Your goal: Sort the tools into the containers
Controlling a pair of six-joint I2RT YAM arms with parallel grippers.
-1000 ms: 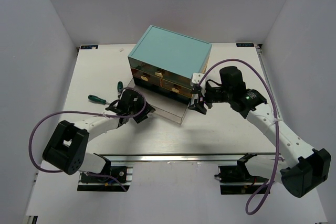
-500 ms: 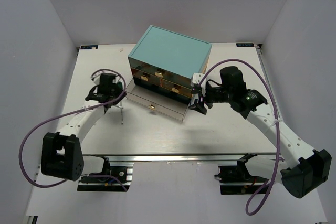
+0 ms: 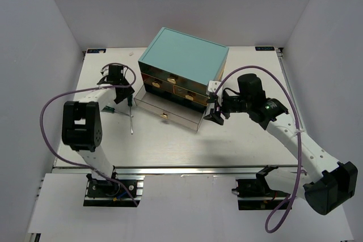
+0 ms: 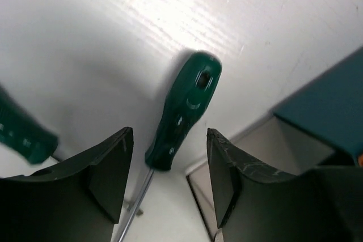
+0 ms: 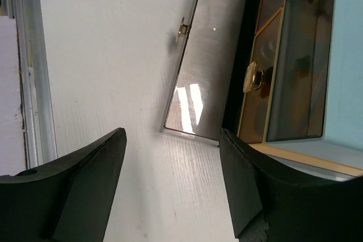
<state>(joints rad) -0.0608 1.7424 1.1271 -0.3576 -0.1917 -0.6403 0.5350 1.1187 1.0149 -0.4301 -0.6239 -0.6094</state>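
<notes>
My left gripper is open and hangs over a green-handled screwdriver that lies on the table left of the teal chest. In the left wrist view my open gripper straddles the lower end of its handle without touching it, and its steel shaft runs toward me. A second green handle lies to the left. The bottom clear drawer is pulled out. My right gripper is open and empty by the drawer's right corner. The wrenches and the yellow-and-black screwdriver are out of view.
The chest's upper drawers with gold handles are shut. The open drawer's handle points toward the table's front. White walls close in the table on the left, right and back. A metal rail runs along the front edge.
My left arm has swung from the front of the open drawer out to the far left, over the green screwdrivers. The right arm has hardly moved.
</notes>
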